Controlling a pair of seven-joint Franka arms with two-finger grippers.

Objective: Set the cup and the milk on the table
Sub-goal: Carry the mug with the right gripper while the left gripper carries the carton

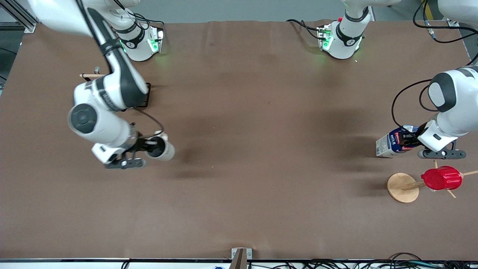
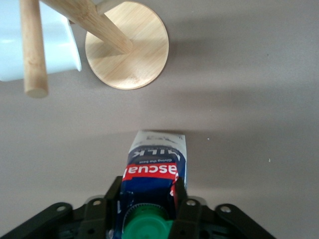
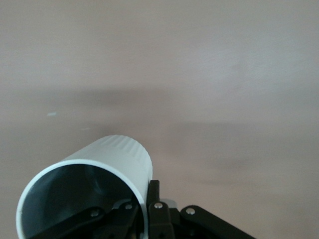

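My right gripper [image 1: 151, 144] is shut on the rim of the white cup [image 1: 161, 148], one finger inside and one outside. It holds the cup tilted on its side above the brown table [image 1: 261, 123], toward the right arm's end. In the right wrist view the cup [image 3: 117, 157] shows its dark inside, with my gripper [image 3: 145, 199] at its rim. My left gripper [image 1: 410, 140] is closing on the cap end of the blue-and-white milk carton [image 1: 390, 144] at the left arm's end. The left wrist view shows the milk [image 2: 157, 162], its green cap and my gripper [image 2: 148, 201].
A wooden mug tree [image 1: 402, 187] with a red ribbed cup [image 1: 441, 178] stands nearer the front camera than the milk. Its base [image 2: 124, 45], a peg [image 2: 32, 50] and a white mug [image 2: 55, 50] show in the left wrist view. A dark stand [image 1: 146, 95] sits under the right arm.
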